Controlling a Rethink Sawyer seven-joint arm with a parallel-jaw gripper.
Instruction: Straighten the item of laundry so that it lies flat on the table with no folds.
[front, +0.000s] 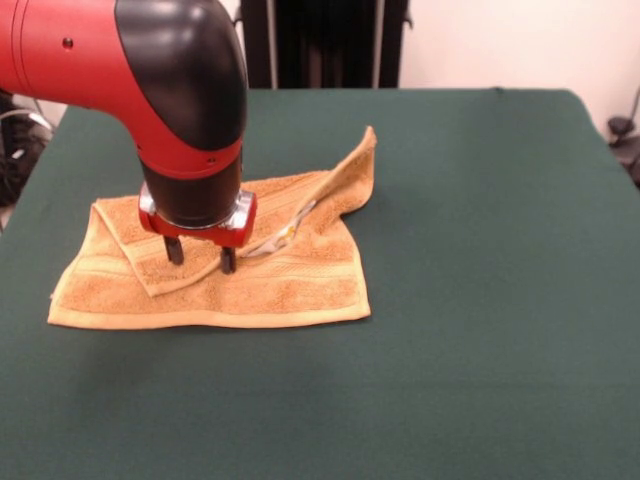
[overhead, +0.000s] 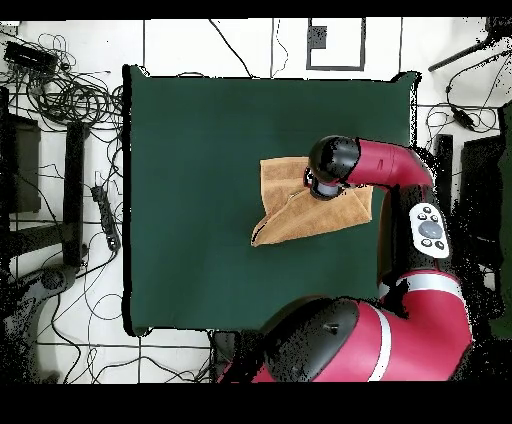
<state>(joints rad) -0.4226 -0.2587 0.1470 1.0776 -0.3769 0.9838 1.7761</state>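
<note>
The towel (front: 250, 280) lies on the left half of the table (front: 480, 300) in my front view, toward the middle of the table's depth. It is not flat: I see a lower layer spread as a rough rectangle, with a woven band stripe (front: 290, 272) running along it just above the near hem. On top of it a second layer is folded over, forming a triangular flap (front: 150, 245) whose point faces the near edge on the left part of the cloth. At the far right corner the fabric rises into a raised peak (front: 362, 160) that stands off the table surface. A pale strip, probably the tag (front: 285, 232), shows in the crease between the layers, just right of the gripper.

The gripper (front: 201, 256) comes straight down over the edge of the folded flap. I read its two dark fingers (front: 175, 250) as set wide apart, the left tip over the upper layer of cloth, the right tip just past its edge, over the lower layer; I see no fabric pinched between them.

In my overhead view the towel (overhead: 300, 212) sits right of the table's centre, with one corner drawn out to a point toward the lower left. The arm's black elbow (overhead: 333, 160) covers its upper right part. The green table (overhead: 200, 180) extends well beyond the towel on all sides.
</note>
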